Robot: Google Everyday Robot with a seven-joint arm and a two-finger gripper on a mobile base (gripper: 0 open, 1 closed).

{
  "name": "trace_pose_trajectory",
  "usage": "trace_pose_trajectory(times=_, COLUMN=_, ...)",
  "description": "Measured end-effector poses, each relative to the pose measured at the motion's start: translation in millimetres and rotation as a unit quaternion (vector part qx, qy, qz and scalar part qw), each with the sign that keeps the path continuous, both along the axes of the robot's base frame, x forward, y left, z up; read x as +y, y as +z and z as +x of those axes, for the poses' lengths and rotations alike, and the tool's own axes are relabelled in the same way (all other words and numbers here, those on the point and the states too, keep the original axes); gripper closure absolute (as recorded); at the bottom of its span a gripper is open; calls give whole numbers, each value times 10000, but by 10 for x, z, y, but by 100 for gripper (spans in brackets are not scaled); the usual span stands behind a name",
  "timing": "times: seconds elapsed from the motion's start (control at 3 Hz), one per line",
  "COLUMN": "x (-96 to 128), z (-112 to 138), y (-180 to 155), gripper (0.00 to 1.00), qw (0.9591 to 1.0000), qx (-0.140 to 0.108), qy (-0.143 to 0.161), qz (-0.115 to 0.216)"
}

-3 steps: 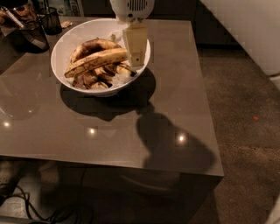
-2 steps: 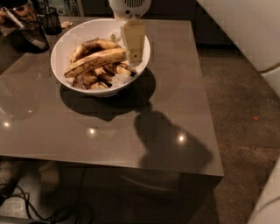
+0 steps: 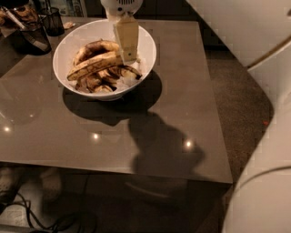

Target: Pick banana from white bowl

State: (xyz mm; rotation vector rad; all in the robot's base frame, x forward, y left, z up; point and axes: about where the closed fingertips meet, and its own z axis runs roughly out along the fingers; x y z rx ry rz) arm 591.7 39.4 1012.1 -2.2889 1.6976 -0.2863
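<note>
The white bowl stands on the far left part of the brown table. It holds several dark-spotted bananas and pieces. The banana, the longest and yellowest, lies across the top of the pile from lower left to upper right. My gripper hangs down from above over the bowl's right side. Its cream tip is at the banana's right end, well above it. Its white wrist is at the top edge of the view.
Two dark mesh cups stand at the far left behind the bowl. Big white parts of my arm fill the right side. The table's front edge is near. Cables lie on the floor below.
My gripper has moved left over the bowl, from its right rim to the right end of the long banana. The bowl and the bananas have not moved.
</note>
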Motion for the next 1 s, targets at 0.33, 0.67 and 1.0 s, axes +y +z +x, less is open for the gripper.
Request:
trace_pose_trajectory(times=0.33, x=130, z=47, y=-58, gripper=26, qw=9999, qx=59, qy=151, qz=-21)
trace_pose_trajectory(times=0.67, x=216, z=98, y=-113, gripper=33, qw=9997, qx=114, qy=233, qz=-38)
trace_pose_trajectory(times=1.0, x=293, z=165, y=-194, gripper=31, qw=9994, qx=190, qy=291, qz=-69)
